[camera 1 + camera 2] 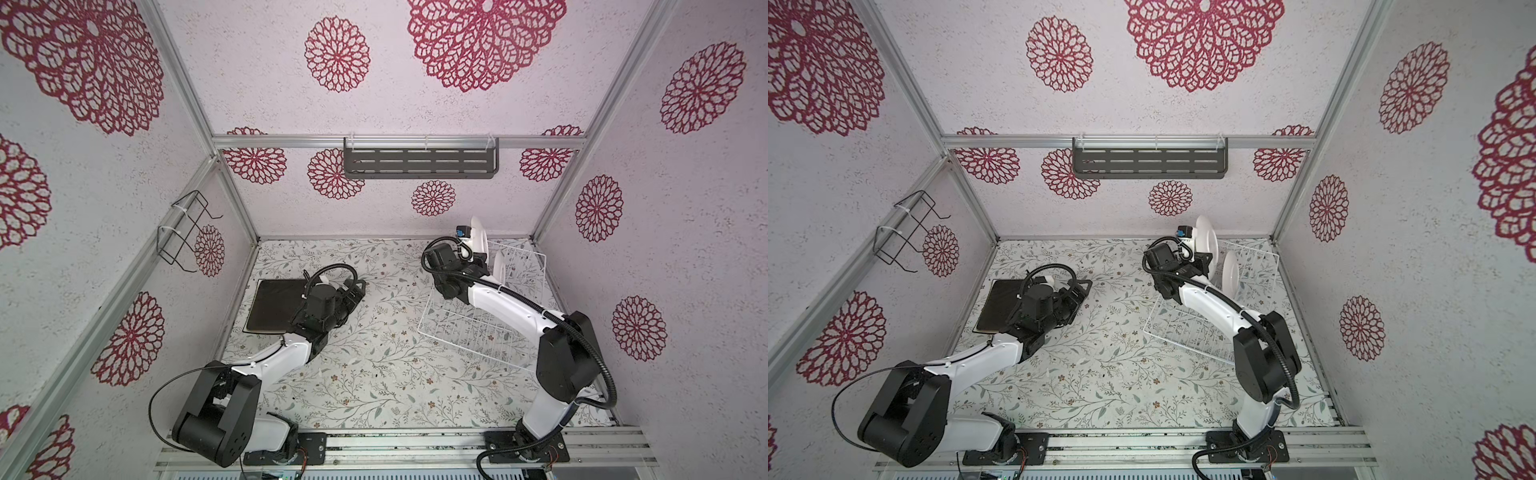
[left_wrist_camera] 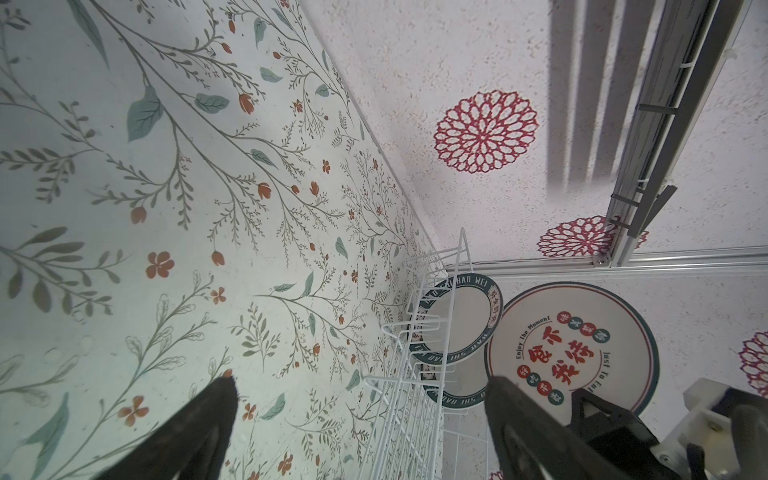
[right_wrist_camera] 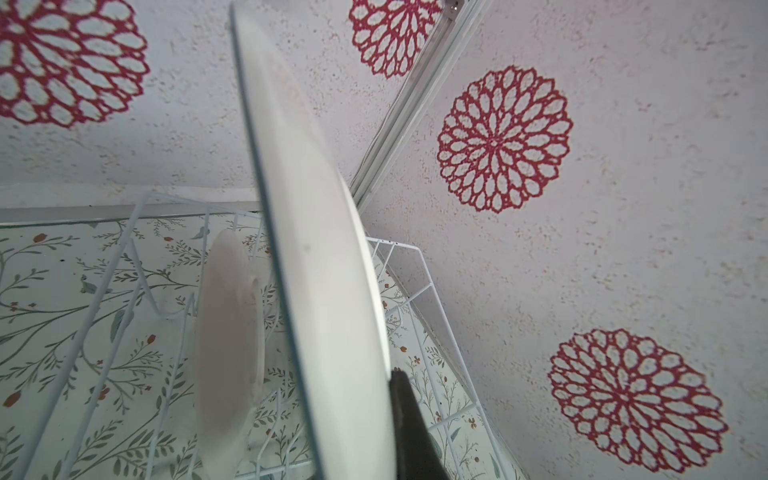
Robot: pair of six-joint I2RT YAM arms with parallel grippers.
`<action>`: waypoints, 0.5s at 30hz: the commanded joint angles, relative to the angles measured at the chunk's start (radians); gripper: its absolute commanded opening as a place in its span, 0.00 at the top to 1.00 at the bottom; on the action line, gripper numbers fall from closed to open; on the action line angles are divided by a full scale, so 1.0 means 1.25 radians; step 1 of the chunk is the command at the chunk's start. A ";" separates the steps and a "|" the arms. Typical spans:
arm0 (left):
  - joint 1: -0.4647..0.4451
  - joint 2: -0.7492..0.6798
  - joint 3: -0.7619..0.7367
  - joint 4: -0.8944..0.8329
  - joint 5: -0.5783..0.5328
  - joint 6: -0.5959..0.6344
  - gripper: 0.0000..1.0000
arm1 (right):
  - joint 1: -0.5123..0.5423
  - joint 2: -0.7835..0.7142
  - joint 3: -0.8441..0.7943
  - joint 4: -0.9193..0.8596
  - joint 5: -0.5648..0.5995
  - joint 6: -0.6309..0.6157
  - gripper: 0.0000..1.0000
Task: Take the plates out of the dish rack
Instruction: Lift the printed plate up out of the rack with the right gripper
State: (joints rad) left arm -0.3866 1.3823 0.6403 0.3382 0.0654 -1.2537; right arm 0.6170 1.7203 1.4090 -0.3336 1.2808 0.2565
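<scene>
Two black-and-white robot arms (image 1: 282, 357) rise from the lower edge of both top views, over a floral-patterned worktop (image 1: 374, 374). At right of centre, the right gripper (image 1: 1200, 259) has its fingers clenched on the rim of a large round white plate with red characters (image 2: 573, 353). The plate is held upright on edge above the far end of the white wire dish rack (image 1: 469, 332) (likely so it clears the tines on the way out).

At left of centre, the left gripper (image 2: 357, 419) hovers with fingers spread wide and empty. It is aimed toward the rack, probably ready to receive that plate. Just beside it, a square black mat or board lies flat on the worktop. A pale edge beneath hints at a second layer under it.

Counted: one plate is held, and one round white plate with a lettered dark-teal rim (image 2: 457, 324) stands in the rack. Perhaps another stands behind it (a second teal arc shows, but I cannot be sure).
</scene>
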 commanded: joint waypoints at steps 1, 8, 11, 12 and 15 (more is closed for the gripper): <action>-0.008 -0.015 0.011 0.014 -0.005 0.009 0.03 | 0.019 -0.083 -0.001 0.121 0.069 -0.078 1.00; -0.008 -0.019 0.015 0.018 0.000 0.012 0.03 | 0.056 -0.165 -0.072 0.305 0.067 -0.204 1.00; -0.008 -0.017 0.008 0.063 0.022 0.001 0.03 | 0.065 -0.223 -0.128 0.390 0.023 -0.224 1.00; -0.008 -0.017 0.010 0.067 0.027 -0.003 0.03 | 0.068 -0.247 -0.149 0.408 0.001 -0.215 1.00; -0.008 -0.017 0.017 0.065 0.034 -0.004 0.03 | 0.070 -0.308 -0.188 0.409 -0.085 -0.170 1.00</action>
State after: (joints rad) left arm -0.3878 1.3811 0.6403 0.3782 0.0887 -1.2587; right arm 0.6998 1.4284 1.1786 0.0513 1.2381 0.0265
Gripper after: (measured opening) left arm 0.975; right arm 0.105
